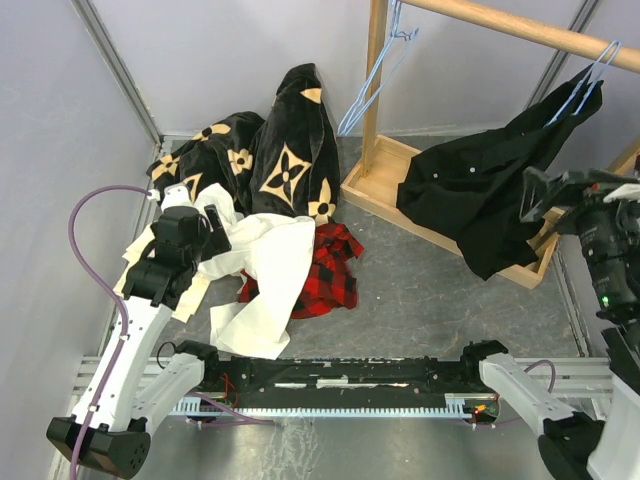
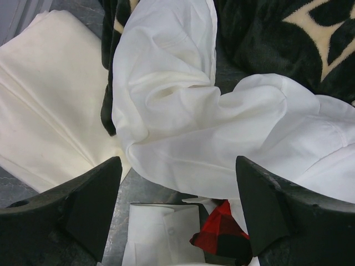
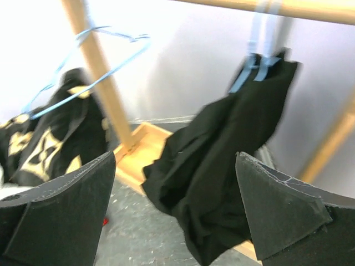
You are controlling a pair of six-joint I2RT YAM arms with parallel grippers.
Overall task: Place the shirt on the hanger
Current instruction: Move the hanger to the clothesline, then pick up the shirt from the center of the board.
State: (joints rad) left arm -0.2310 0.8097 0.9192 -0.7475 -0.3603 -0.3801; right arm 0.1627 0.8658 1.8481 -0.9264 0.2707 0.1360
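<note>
Walls [image 1: 200, 60] enclose a grey, perhaps marbled table [image 1: 420, 310] under the shirt [image 1: 270, 270].

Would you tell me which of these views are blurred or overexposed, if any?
Right wrist: soft and smeared, the black garment and wooden rail blurred. Left wrist: sharp, the shirt bright yet folds readable. Top external: evenly lit, crisp.

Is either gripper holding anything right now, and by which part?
Nothing is held. The left gripper is open above the shirt; the right gripper is open in the air.
</note>
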